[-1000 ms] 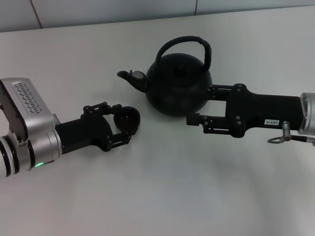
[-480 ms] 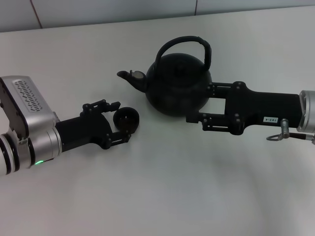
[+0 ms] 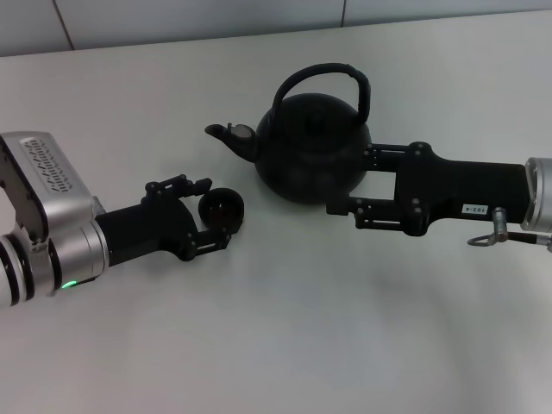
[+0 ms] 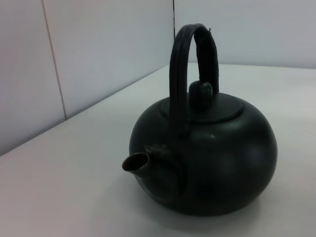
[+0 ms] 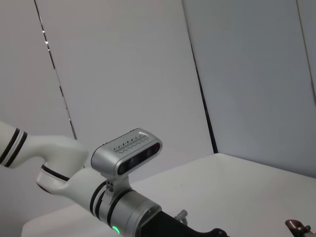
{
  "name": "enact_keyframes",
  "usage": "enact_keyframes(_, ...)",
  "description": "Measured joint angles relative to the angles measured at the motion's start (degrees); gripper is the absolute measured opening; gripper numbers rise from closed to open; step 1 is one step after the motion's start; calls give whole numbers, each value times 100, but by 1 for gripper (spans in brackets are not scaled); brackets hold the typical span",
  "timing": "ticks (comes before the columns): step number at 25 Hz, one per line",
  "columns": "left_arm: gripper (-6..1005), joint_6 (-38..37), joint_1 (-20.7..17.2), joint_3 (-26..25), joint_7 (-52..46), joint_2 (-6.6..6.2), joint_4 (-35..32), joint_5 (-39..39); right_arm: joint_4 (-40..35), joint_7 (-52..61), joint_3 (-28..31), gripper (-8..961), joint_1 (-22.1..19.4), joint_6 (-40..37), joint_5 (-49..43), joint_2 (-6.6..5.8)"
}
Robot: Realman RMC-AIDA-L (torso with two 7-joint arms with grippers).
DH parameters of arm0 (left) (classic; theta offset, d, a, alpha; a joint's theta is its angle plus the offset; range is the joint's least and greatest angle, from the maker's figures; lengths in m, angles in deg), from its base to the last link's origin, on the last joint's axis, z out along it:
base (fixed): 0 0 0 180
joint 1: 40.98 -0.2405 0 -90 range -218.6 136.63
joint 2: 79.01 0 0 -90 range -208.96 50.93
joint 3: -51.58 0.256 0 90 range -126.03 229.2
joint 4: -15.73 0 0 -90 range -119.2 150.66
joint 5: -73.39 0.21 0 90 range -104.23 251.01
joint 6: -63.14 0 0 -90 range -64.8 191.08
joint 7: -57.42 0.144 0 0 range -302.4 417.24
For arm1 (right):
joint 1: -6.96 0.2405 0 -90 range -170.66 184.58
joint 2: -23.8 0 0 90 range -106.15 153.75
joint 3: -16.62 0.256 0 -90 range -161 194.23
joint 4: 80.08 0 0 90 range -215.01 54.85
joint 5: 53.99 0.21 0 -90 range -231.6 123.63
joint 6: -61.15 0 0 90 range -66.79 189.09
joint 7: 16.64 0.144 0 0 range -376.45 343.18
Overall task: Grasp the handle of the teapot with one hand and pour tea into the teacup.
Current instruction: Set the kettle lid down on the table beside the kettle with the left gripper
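Note:
The matte-black teapot (image 3: pixel 310 151) stands on the table, spout toward my left arm, with its arched handle (image 3: pixel 349 79) upright and free. In the left wrist view the teapot (image 4: pixel 207 163) and handle (image 4: pixel 190 64) fill the picture. The small black teacup (image 3: pixel 222 210) sits in front of the spout, between the fingertips of my left gripper (image 3: pixel 217 213), whose fingers stand open around it. My right gripper (image 3: pixel 349 181), the labelled hand, is open high against the pot's right side: one finger lies by the belly, the other nearer me.
The white table (image 3: pixel 285 345) runs back to a pale wall. The right wrist view shows my left arm's silver camera block (image 5: pixel 127 153) before grey wall panels.
Almost nothing differs. The right arm has shifted a hair toward the teapot's far side. Teapot and teacup stay where they were.

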Motion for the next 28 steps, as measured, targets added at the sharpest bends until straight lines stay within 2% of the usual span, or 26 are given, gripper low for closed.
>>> enact_keyframes(16,857,-36,-149,344,-92,0,-277,4,0,0,0,650,-25,-21,-32,9)
enact_keyframes(28,859,-260,-300,396,-192,0,-565,-4,0,0,0,650,-39,-31,-35,5)
